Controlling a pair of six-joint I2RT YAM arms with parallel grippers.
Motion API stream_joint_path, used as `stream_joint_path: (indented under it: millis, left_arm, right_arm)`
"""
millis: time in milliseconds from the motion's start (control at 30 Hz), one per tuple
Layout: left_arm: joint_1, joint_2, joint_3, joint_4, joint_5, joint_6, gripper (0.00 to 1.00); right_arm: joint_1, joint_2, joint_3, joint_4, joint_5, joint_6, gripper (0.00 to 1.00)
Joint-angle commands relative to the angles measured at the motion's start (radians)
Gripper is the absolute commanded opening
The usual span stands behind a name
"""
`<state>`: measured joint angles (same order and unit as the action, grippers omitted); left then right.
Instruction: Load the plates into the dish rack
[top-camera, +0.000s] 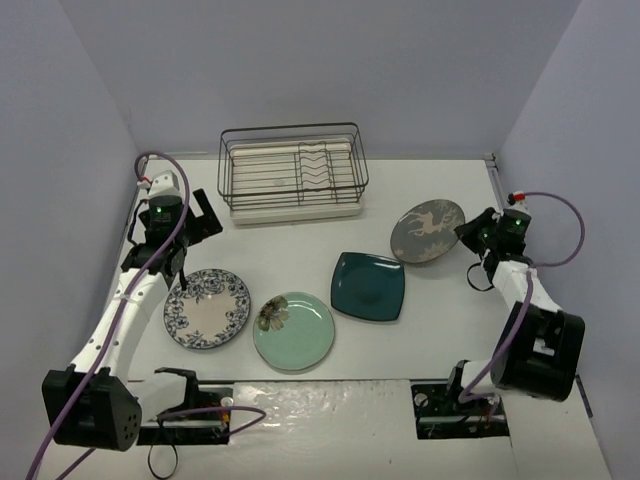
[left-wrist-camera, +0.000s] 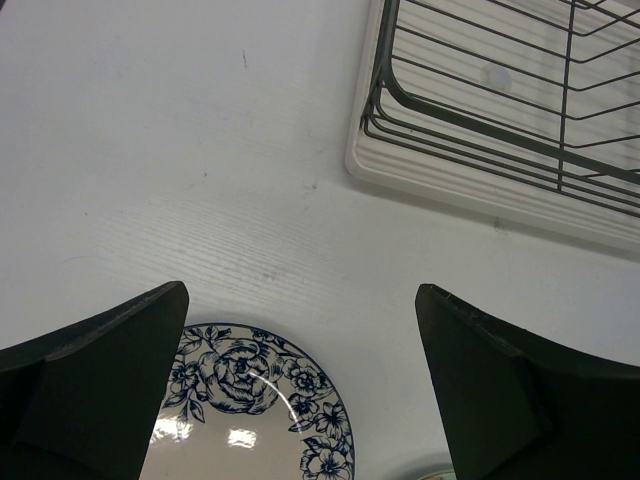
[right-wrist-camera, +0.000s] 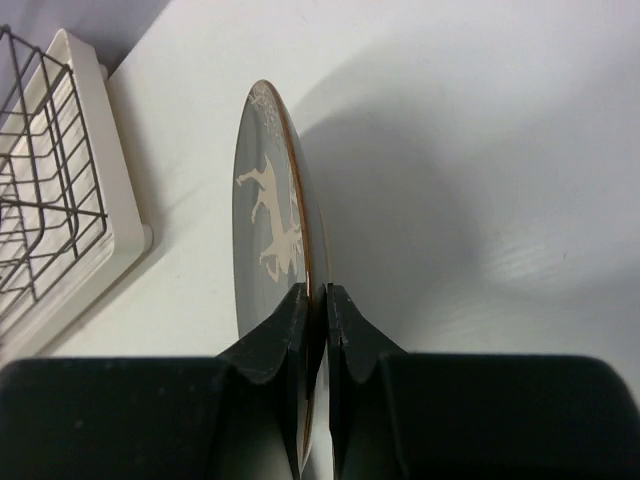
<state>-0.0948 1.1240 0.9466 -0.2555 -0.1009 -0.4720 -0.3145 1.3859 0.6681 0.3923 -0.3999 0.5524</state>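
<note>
Nearest you, the mint-green plate (top-camera: 293, 330) lies flat at 6 o'clock on the counter (top-camera: 300, 250). The white plate with the blue floral rim (top-camera: 207, 307) is just beside it at 8 o'clock, and the dark teal square plate (top-camera: 368, 286) sits a little farther in. Your left tool (left-wrist-camera: 300, 295) hangs spread wide and empty over the white plate's far rim, so leave it parked there. At 3 o'clock your right tool (right-wrist-camera: 318, 295) is pinched onto the rim of the grey deer plate (right-wrist-camera: 265, 215), which is tilted. Whether its far edge touches the counter cannot be told. The grip is only a thin bite on the edge, so I judge the plate could pivot, and you should move slowly. The dish rack (top-camera: 295, 212) stands at 12 o'clock, holding no plates. Carry the grey plate toward 12 o'clock and clear the rack's near wall. Turn the plate on edge in line with the inner dividers, lower it between two wires, and release only once it is seated.
</note>
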Motion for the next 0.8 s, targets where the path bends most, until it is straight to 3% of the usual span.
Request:
stream_joint_path:
  millis: [0,167,400,767]
  left_arm:
    - [0.007,-0.006,0.038,0.033,-0.001,0.013,0.97]
    - [0.009,-0.005,0.038,0.030,-0.011,0.015,0.97]
    - [0.007,-0.004,0.044,0.031,-0.017,0.015,0.97]
    - [0.010,-0.005,0.065,-0.004,-0.054,0.029,0.97]
  right_arm:
    - [0.101,-0.149,0.253,-0.119,0.189,-0.202,0.00]
    - [0.153,-0.154,0.419,-0.181,0.229,-0.290,0.00]
    - [0.355,-0.086,0.709,-0.217,0.414,-0.566,0.00]
    - [0.619,0.267,1.244,-0.256,0.385,-1.087,0.00]
